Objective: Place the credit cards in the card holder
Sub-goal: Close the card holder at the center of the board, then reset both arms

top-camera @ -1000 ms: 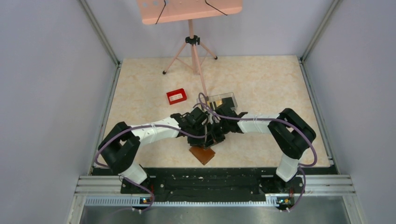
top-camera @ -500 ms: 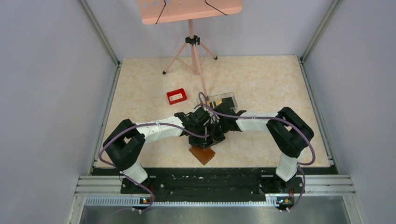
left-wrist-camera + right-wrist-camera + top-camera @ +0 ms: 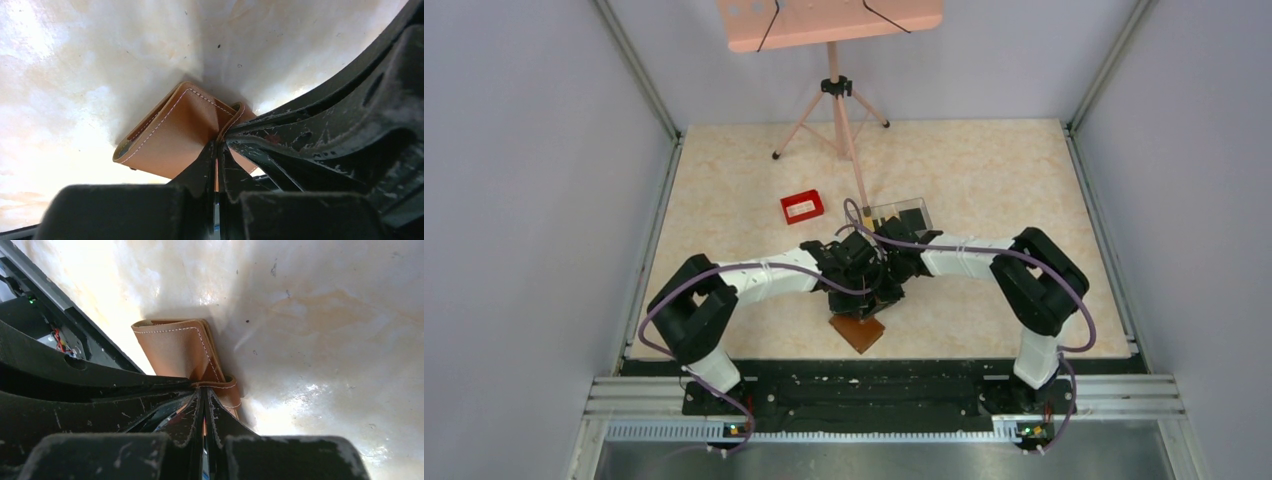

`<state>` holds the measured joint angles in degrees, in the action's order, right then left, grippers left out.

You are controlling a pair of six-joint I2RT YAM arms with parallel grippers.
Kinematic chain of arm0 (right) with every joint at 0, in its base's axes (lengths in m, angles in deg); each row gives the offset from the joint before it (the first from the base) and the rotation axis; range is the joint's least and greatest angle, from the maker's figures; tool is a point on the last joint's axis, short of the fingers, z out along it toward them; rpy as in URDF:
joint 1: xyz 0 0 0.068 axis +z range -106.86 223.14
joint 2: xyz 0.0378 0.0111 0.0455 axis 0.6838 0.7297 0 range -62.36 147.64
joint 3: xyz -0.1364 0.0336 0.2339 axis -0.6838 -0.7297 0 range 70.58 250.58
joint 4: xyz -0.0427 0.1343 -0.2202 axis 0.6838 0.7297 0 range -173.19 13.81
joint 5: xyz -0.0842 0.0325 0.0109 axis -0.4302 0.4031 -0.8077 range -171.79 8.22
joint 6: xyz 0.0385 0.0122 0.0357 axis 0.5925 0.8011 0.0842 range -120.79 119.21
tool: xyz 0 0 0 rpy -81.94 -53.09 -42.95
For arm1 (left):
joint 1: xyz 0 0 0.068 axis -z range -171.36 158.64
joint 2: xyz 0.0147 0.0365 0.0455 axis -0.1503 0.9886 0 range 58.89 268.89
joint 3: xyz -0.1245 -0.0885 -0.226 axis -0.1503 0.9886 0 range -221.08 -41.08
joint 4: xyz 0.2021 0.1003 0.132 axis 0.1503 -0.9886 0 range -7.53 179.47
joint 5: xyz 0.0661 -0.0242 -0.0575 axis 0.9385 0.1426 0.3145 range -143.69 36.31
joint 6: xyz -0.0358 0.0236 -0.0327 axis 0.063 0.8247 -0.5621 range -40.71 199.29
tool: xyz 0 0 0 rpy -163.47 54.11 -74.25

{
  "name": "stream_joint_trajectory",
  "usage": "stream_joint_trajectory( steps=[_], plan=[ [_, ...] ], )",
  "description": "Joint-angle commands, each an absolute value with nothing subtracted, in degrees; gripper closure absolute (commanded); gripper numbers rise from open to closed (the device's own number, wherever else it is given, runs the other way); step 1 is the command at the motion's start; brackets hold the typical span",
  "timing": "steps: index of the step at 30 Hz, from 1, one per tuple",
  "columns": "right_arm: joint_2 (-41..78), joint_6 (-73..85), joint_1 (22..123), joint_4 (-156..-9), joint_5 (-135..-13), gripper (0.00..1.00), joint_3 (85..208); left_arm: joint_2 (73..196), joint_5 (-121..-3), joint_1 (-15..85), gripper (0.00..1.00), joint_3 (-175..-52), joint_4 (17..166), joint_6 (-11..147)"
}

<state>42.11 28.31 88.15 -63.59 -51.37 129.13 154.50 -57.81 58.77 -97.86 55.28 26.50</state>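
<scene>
Tan card holder (image 3: 175, 130) — in 2 tools (image 3: 216, 145) (image 3: 203, 391)

Card holder (image 3: 858, 332): tan-brown leather with white stitching. Position: lower centre of the top view. One flap is lifted; the remainder lies flat.

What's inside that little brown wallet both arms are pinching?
Only folded tan leather and white stitching show on the card holder. The flaps and the fingers hide its inner slots; no card is visible.
</scene>
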Motion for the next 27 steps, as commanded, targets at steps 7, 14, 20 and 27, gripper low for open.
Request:
stream_joint_trajectory(
  steps=[7, 14, 20, 27],
  plan=[
    [53.8, 21.7, 96.7, -57.4, -66.6, 1.0, 129.4, 168.5, -54.2, 61.8, 0.96, -94.9, 51.9, 32.0],
    [42.3, 21.2, 95.3, -59.7, -62.1, 0.88, 132.7, 153.1, -52.4, 61.6, 0.53, -97.5, 56.9, 36.4],
    [32.0, 22.3, 89.3, -59.8, -62.3, 0.37, 138.6, 138.5, -54.3, 58.4, 0.01, -98.1, 65.9, 38.5],
    [21.1, 20.9, 74.8, -62.5, -68.1, 0.03, 133.9, 124.1, -52.2, 44.4, 0.01, -89.7, 77.5, 39.5]
  ],
)
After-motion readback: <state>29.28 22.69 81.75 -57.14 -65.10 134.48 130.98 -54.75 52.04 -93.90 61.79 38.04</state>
